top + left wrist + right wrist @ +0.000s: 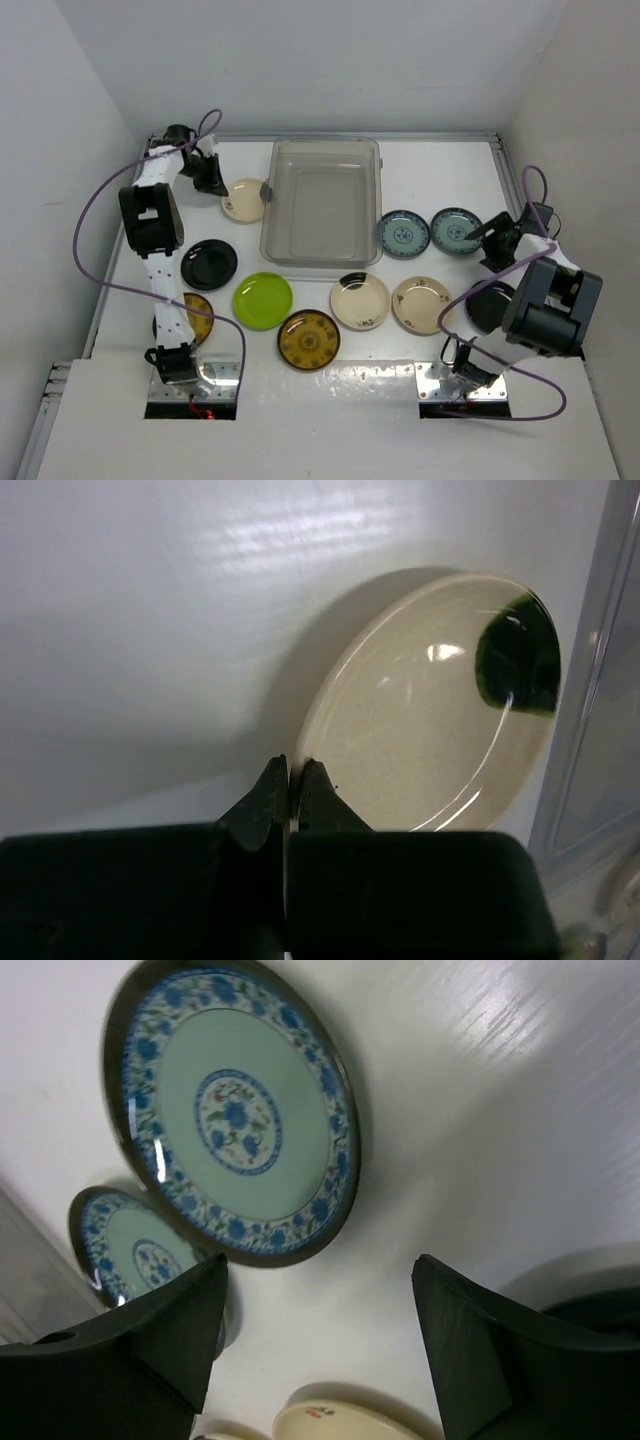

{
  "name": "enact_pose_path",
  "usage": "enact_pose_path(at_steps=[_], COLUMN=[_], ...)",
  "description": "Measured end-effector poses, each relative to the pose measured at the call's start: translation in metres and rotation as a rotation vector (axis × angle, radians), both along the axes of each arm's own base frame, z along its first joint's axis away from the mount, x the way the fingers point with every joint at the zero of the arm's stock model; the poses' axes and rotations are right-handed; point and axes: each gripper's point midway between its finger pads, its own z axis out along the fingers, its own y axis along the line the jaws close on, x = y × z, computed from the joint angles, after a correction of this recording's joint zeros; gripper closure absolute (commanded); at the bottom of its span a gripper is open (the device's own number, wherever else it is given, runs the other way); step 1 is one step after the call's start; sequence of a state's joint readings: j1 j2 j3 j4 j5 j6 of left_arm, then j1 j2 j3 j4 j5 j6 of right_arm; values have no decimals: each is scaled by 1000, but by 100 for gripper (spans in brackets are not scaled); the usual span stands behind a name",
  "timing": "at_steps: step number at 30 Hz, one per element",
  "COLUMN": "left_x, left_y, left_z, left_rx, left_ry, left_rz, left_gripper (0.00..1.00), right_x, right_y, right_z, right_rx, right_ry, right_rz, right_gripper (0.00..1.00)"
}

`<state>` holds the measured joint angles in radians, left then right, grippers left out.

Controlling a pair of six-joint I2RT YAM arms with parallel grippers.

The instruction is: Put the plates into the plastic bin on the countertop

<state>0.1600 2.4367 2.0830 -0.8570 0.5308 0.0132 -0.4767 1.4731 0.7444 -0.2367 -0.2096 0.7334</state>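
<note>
The translucent plastic bin [322, 150] stands at the back middle of the white countertop [440, 160] and looks empty. My left gripper [216, 184] is shut on the near rim of a cream plate [244, 200] just left of the bin. In the left wrist view the jaws [293, 770] pinch that plate's [430, 710] edge, and the bin wall [600, 700] is at the right. My right gripper [489, 240] is open and empty beside a blue-patterned plate [456, 231]. In the right wrist view this gripper [320, 1265] sits just short of that plate [235, 1110].
A second blue-patterned plate [404, 234] lies right of the bin. In front lie a black plate [209, 264], a lime green plate [263, 300], an amber-brown plate [308, 339] and two cream plates [360, 300] [420, 304]. Another amber plate [197, 315] and black plate [490, 305] sit partly under the arms.
</note>
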Motion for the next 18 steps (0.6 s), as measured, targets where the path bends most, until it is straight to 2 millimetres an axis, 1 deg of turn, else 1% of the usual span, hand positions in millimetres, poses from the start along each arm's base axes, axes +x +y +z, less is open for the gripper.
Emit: enact_pose_path(at_steps=[2, 5, 6, 8, 9, 10, 11, 12, 13, 14, 15, 16, 18], left_x=[13, 39, 45, 54, 56, 58, 59, 60, 59, 58, 58, 56, 52], left_y=[7, 21, 25, 33, 35, 36, 34, 33, 31, 27, 20, 9, -18], left_z=[11, 42, 54, 82, 100, 119, 139, 165, 182, 206, 228, 253, 283], left_rx=[30, 77, 93, 120, 131, 138, 139, 138, 135, 131, 123, 106, 70], left_ry=[-43, -153, -192, -267, -306, -348, -391, -448, -487, -536, -587, -643, -717], left_rz=[21, 56, 67, 86, 94, 100, 103, 107, 106, 102, 94, 76, 27], left_gripper=[100, 100, 100, 100, 100, 100, 100, 100, 100, 100, 100, 100, 100], right_x=[1, 3, 6, 15, 18, 21, 24, 28, 30, 33, 35, 37, 40], right_y=[-2, -6, -6, -14, -17, -20, -21, -24, -24, -24, -25, -25, -26], right_z=[-15, -37, -40, -41, -42, -43, -44, -46, -48, -49, -50, -50, -49], right_rx=[19, 45, 64, 52, 54, 57, 62, 58, 68, 73, 71, 79, 77], right_ry=[35, 80, 78, 50, 39, 28, 16, 7, -3, -11, -19, -26, -39], right_rz=[-6, -12, -15, -24, -32, -40, -45, -51, -53, -56, -59, -59, -66], right_gripper=[32, 37, 39, 50, 55, 65, 71, 76, 81, 94, 98, 100, 100])
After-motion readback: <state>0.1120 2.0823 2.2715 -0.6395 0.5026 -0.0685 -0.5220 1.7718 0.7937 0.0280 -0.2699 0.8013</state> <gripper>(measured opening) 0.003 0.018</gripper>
